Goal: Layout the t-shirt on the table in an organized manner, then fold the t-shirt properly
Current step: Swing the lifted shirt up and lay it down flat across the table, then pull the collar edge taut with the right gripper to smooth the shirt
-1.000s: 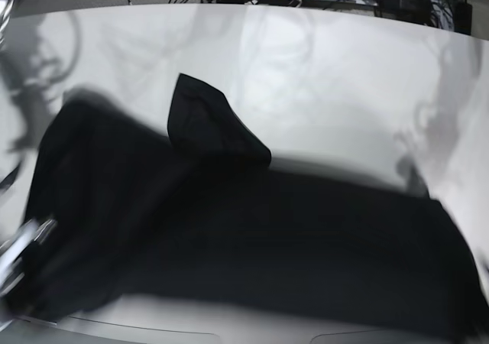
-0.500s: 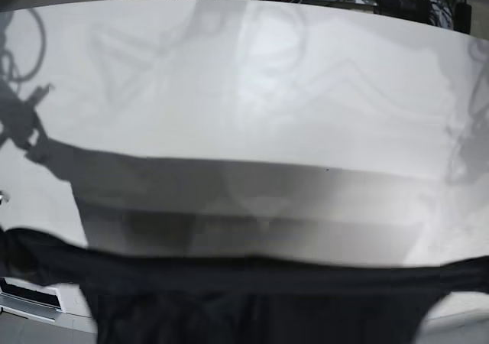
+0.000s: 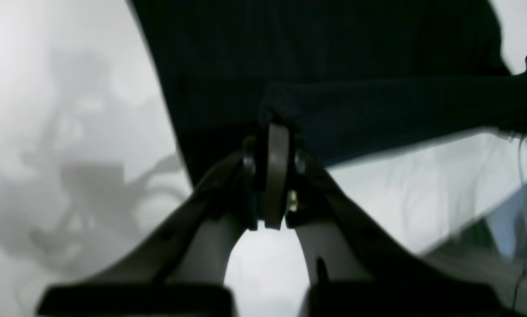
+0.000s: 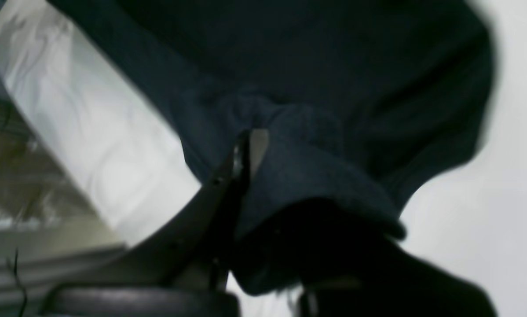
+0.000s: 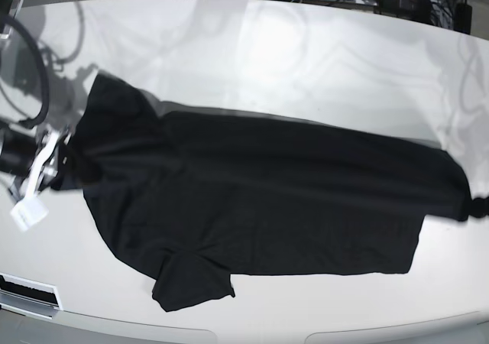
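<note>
Across the middle of the table (image 5: 306,61), the t-shirt (image 5: 260,206) is now being shown spread wide and nearly flat, where half a second ago only a dark band of cloth was being carried along the near edge, and a second ago the garment was being seen bunched with a flap standing up. A swing-and-drop of the cloth is being suggested by that change, so the layout step is being judged close to done. The shirt is being stretched between the two ends: at the base view's left, the right gripper (image 5: 55,160) is being kept clamped on the shirt's edge, and in its wrist view the closed right gripper (image 4: 246,149) is being seen pinching a thick fold of dark fabric. At the base view's right edge, the cloth is being drawn to a point where the left gripper (image 3: 272,132) is being held shut on a gathered hem, as its wrist view shows. One sleeve is being left lying toward the near edge and another toward the far left corner; some rippling is being seen along the far edge. Smoothing and release are being judged as still needed before folding is begun.
</note>
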Robot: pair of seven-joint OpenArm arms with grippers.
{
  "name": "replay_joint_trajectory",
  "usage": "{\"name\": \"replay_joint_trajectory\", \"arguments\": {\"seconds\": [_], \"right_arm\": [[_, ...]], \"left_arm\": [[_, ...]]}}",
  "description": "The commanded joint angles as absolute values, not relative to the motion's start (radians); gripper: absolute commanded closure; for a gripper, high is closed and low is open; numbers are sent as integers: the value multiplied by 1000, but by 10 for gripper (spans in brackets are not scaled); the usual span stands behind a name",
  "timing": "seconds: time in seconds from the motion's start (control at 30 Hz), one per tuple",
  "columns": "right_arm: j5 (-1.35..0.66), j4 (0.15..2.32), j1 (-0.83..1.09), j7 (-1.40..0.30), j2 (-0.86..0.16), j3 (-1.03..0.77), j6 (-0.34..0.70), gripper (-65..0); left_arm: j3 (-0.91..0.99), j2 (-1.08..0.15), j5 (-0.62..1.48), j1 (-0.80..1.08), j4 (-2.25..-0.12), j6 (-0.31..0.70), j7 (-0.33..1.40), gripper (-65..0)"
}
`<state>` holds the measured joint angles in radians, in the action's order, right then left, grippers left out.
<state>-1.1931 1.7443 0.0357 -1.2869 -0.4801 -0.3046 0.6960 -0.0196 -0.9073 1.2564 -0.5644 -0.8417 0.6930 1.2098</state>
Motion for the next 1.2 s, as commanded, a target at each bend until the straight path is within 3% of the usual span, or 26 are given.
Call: {"name": "replay_joint_trajectory", "arguments": {"seconds": [0.0, 0.33, 0.77, 1.17], "right_arm": [[-1196, 1759, 27, -1266, -493, -314, 698, 0], [-1182, 1760, 91, -1273, -499, -310, 698, 0], [-1179, 1761, 124, -1396, -580, -75, 698, 0], [-1266, 1892, 208, -1396, -599, -59, 698, 0]], "left_arm": [[-8, -945, 1303, -591, -853, 698, 1216, 0], [-8, -958, 1484, -514, -857, 698, 1396, 0], [-9, -997, 1484, -357, -872, 698, 1396, 0], [-8, -1013, 1484, -206, -1037, 698, 1396, 0]]}}
